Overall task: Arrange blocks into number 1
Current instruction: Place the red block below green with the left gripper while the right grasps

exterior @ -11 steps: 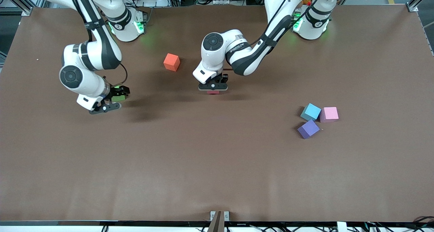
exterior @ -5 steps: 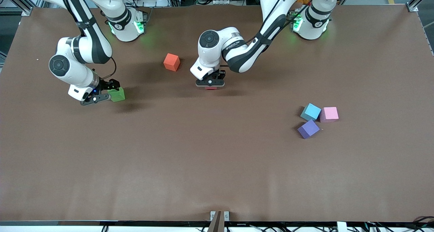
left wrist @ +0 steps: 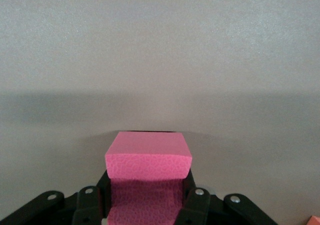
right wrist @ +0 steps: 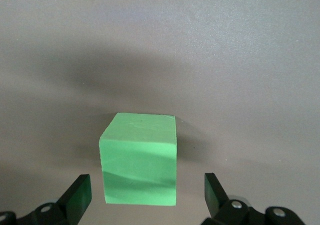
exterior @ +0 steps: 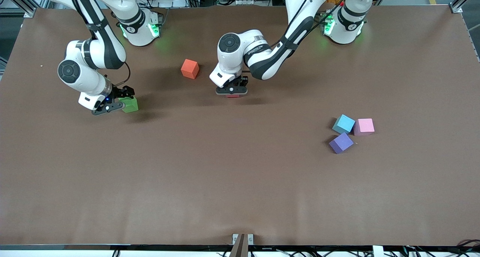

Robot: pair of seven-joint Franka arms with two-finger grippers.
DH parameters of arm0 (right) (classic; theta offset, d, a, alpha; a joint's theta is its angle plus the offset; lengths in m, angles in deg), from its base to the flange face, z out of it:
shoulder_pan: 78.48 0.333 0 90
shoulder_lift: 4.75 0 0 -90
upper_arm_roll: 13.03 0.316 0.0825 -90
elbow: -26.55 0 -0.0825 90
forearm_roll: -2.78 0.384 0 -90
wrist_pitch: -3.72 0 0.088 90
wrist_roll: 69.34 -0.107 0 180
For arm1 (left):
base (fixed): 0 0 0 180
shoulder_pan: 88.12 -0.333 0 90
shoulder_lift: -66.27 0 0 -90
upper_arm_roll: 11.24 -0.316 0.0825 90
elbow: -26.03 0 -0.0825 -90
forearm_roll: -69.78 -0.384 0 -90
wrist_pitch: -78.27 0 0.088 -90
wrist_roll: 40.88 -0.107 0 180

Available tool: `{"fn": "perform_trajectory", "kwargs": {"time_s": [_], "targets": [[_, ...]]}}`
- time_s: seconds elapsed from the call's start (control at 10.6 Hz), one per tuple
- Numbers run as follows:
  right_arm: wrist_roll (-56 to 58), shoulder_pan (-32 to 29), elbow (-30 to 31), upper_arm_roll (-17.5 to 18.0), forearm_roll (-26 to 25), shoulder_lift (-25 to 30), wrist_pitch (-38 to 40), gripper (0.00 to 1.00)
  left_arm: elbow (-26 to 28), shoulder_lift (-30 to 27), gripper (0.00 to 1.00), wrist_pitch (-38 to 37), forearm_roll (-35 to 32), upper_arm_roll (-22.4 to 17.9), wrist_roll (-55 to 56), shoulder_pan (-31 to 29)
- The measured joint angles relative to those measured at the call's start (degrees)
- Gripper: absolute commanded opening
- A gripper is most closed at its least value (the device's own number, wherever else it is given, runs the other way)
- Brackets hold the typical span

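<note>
Green foam sits between wide-open jaws: your right gripper (exterior: 112,107) hangs low around the green block (exterior: 130,104) at the right arm's end of the table, fingers clear of both sides. Close off-centre and you may nudge or tip it. At the table's middle, your left gripper (exterior: 231,92) clamps the red block (left wrist: 148,157) just above the table, the orange cube (exterior: 189,68) near at its 10 o'clock. Release too high and the foam may bounce out of line. The purple block (exterior: 341,142) and pink block (exterior: 363,126) crowd the blue cube (exterior: 344,123), a tight pick. From the front, the red block is nearly hidden. Only one green block shows.
</note>
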Motion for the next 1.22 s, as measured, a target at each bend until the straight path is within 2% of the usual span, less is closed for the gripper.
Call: {"fn": "perform_trajectory", "kwargs": {"time_s": [0.38,0.47,0.56,0.66,0.75,0.85,0.94,1.22], "targets": [[0.0,0.0,1.49,0.09,0.0,-0.63,-3.25,1.0,-0.01,0.49,0.0,0.02,0.0,-0.01,0.25,0.65],[0.0,0.0,1.63,0.09,0.0,-1.17,-4.04,1.0,-0.01,0.52,0.61,0.02,0.0,-0.01,0.26,0.75],[0.0,0.0,1.7,0.09,0.0,-1.68,-4.49,1.0,-0.02,0.53,1.0,0.02,0.0,-0.01,0.28,0.78],[-0.01,0.0,1.73,0.09,0.0,-2.19,-4.72,1.0,-0.02,0.53,1.0,0.02,0.0,-0.05,0.3,0.78],[-0.02,0.0,1.79,0.09,0.0,-2.73,-5.28,0.59,-0.03,0.54,1.0,0.02,0.0,-0.08,0.31,0.78],[-0.07,0.0,1.83,0.09,0.02,-3.4,-6.11,0.11,-0.11,0.54,1.0,0.03,0.0,-0.09,0.34,0.78],[-0.37,-0.01,1.84,0.08,0.6,-4.1,-6.5,0.0,-0.39,0.51,1.0,0.05,0.0,-0.12,0.37,0.77],[-0.7,0.05,1.7,0.21,3.11,-4.68,-6.65,0.0,-2.09,-1.96,1.0,-0.37,0.0,-0.77,0.58,-0.35]]}}
